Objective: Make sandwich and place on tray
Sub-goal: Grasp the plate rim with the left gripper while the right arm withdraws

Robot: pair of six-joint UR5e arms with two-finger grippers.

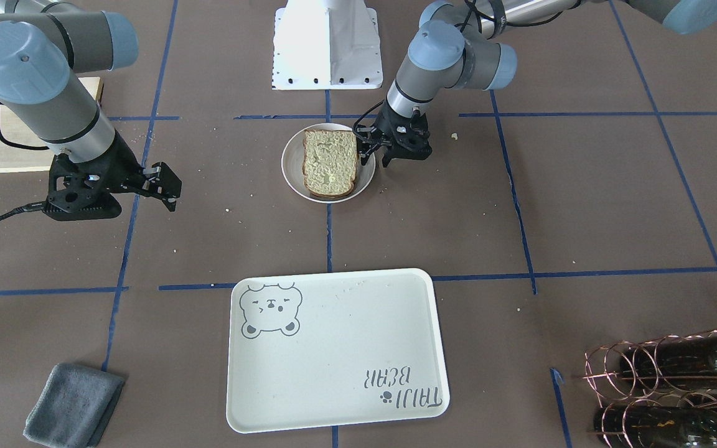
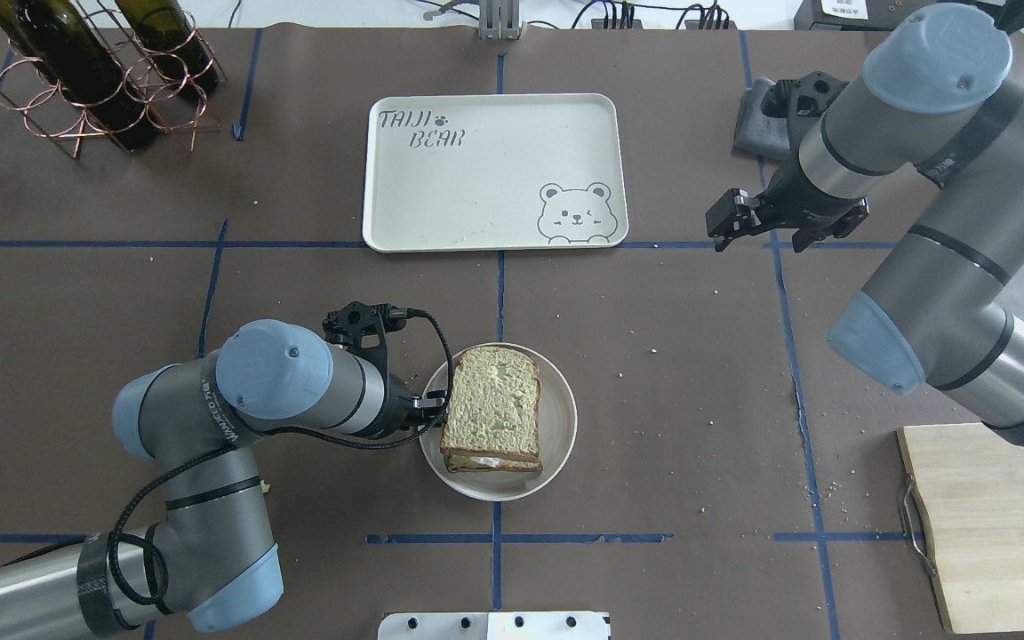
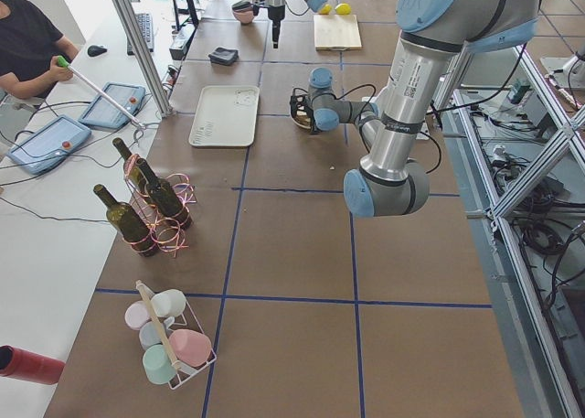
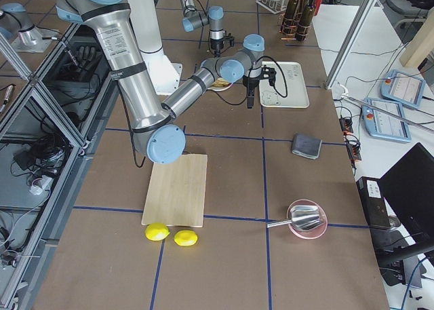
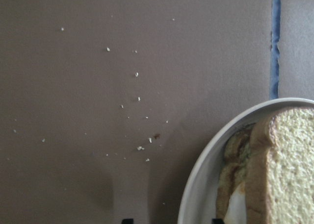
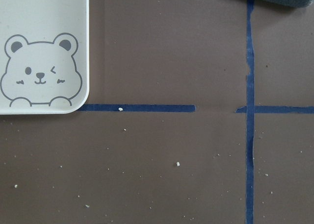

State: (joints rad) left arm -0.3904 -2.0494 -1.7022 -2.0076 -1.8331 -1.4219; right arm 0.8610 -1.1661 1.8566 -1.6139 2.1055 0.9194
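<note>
Both arms bent at the elbow, wrists turned so the hands point down.
The left hand [image 1: 376, 158] hangs well apart from the tray [image 2: 476, 196], on the robot's side, fingers parted. The right hand [image 2: 758, 244] hovers near the tray's bear corner, fingers seemingly spread, though its wrist partly hides them.

1 camera sits high behind the robot's base [image 2: 494, 625] and looks down on the table [image 2: 654, 400]. 1 faces it from across, so sides swap. 2 look along the table from its ends, far back. 2 wrist cameras look straight down, very close. Both high views share the tray [image 2: 476, 178]; the right wrist view shows its corner.
</note>
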